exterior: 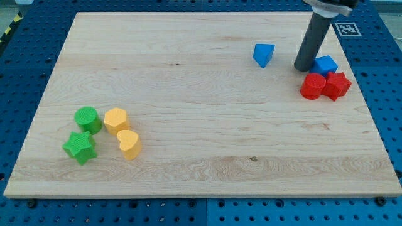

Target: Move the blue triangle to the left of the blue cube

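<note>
The blue triangle (264,54) lies near the view's top, right of centre. The blue cube (326,64) sits further to the view's right, partly hidden by the rod. My tip (304,67) rests on the board just left of the blue cube, touching or nearly touching it, and to the right of the blue triangle with a gap between them.
A red cylinder (312,86) and a red star (337,85) sit just below the blue cube. At the view's lower left are a green cylinder (87,119), a green star (79,147), a yellow hexagon (115,120) and a yellow heart (129,144). The wooden board (201,157) lies on a blue pegboard.
</note>
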Robot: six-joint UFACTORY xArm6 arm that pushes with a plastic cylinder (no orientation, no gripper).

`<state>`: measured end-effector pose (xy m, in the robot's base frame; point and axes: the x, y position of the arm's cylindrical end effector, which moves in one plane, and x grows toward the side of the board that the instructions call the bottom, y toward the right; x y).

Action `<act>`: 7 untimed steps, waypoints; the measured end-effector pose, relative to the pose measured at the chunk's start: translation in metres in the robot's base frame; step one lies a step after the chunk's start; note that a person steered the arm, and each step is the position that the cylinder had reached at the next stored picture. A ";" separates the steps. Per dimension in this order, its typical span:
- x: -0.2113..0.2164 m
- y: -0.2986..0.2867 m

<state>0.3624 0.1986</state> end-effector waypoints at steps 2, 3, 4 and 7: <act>-0.026 0.000; -0.027 0.000; -0.027 0.000; -0.049 -0.118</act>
<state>0.3138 0.0805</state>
